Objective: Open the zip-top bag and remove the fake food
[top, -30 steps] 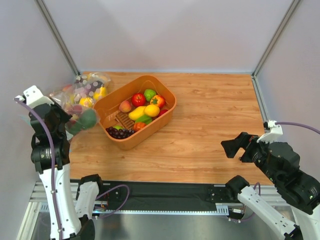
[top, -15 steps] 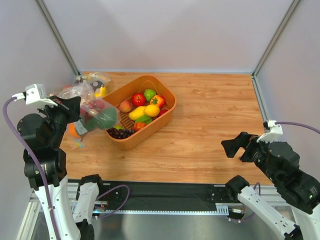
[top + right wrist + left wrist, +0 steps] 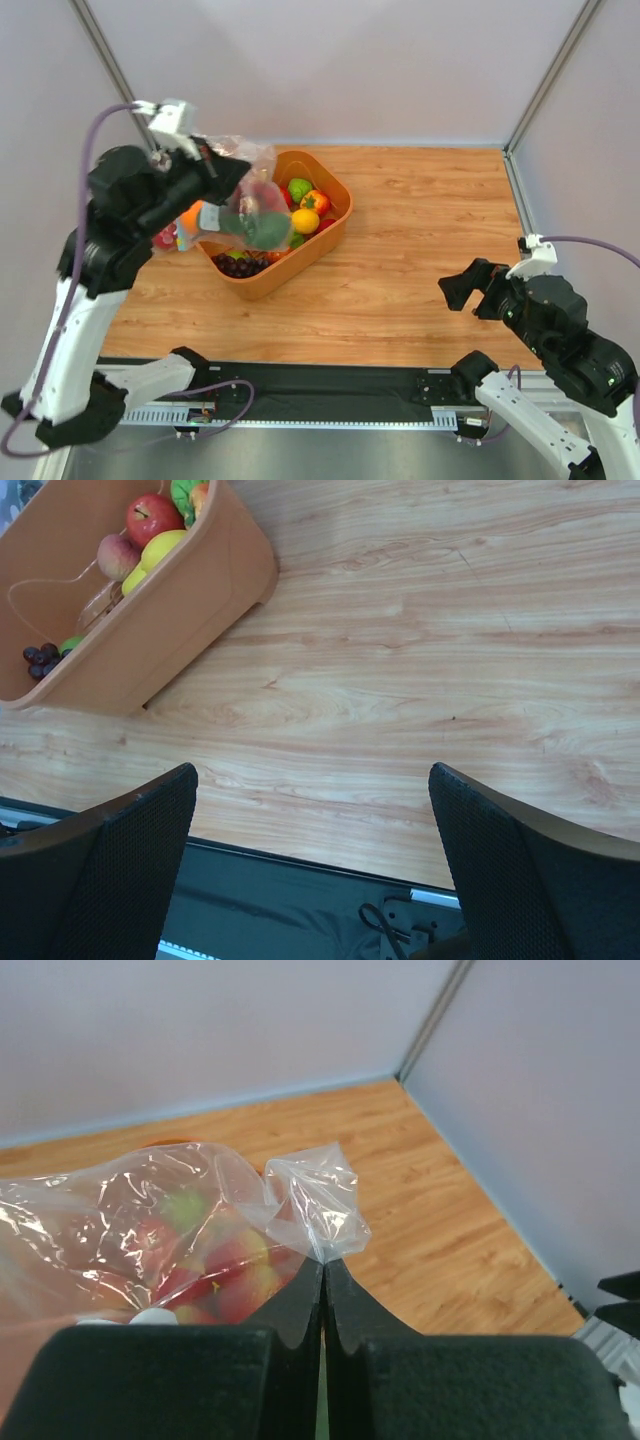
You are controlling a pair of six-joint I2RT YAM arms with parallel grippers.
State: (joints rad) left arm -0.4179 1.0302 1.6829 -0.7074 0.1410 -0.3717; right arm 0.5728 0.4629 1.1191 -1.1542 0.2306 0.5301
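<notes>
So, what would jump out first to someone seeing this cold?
The left gripper, shut on a corner of the zip-top bag, holds it in the air by the left side of the orange basket, with a dark green fruit sagging at the bag's bottom. The basket is full of bright fake produce, and the right gripper hangs open above the table at the near right.

Lifted the left gripper [image 3: 228,168] from high above the left edge of the table [image 3: 430,230] to a little higher, and swung it rightward. Carried the zip-top bag [image 3: 252,195] along, pinched at a corner, from beside the orange basket [image 3: 338,215] to hanging over its left half, with the dark green fruit [image 3: 264,230] lowest inside.
</notes>
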